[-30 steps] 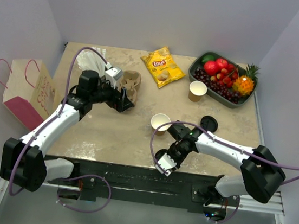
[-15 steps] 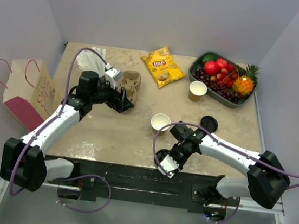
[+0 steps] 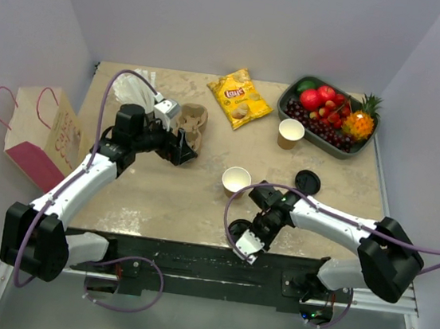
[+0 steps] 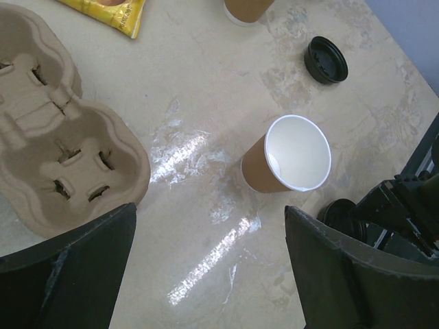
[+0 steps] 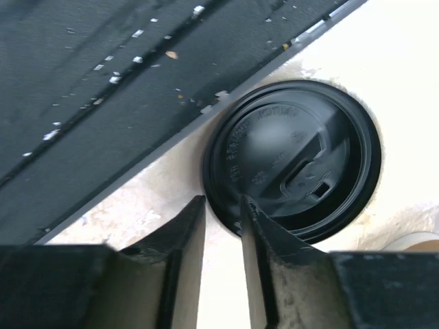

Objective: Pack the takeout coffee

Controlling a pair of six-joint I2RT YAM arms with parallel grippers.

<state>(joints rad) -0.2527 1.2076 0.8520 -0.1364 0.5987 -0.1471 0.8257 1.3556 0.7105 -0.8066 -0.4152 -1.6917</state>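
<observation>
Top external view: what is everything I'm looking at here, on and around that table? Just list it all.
Tan paper cups, white inside, no lids: two, tan; one in the middle, one further back on the right.
Round black plastic lids: two, black; one loose right of the middle cup, one at the near edge, whatever is under it hidden.
Moulded cardboard cup carrier: one, brown; left of centre.
Crisp bag: one, yellow; far middle.
Tray of fruit: one, dark green; far right corner.
Paper gift bag: one, white and pink; off the table, to its left.
Crumpled clear plastic: one; far left corner.
Left gripper: one, black; open, beside the carrier.
Right gripper: one, black; fingers either side of the near lid's rim.
</observation>
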